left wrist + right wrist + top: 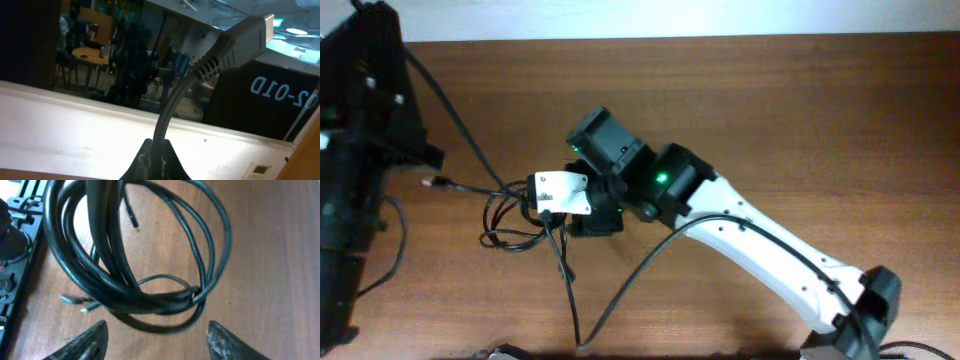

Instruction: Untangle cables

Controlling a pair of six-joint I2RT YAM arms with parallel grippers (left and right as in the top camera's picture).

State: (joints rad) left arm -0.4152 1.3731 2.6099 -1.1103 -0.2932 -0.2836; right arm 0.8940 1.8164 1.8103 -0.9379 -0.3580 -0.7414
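Note:
The cables (pixel 508 222) lie as a loose coil of thin black cords on the wooden table (pixel 800 110), left of centre, with one small plug end (pixel 438 182) stretched out to the left. In the right wrist view the coil (pixel 150 300) fills the top and middle, with metal-tipped plugs (pixel 75 302) at the left. My right gripper (pixel 157 345) is open, its two fingers spread just short of the coil's near loop, holding nothing. From above it (pixel 565 212) sits at the coil's right edge. My left gripper (pixel 156 155) points away from the table, fingers together, holding a thick grey cord.
The left arm's raised black gripper and wrist hide the left edge of the table. A black cable runs from my left gripper, which holds it, to the coil, and thicker black arm cables run from the right gripper down to the front edge (pixel 575 310).

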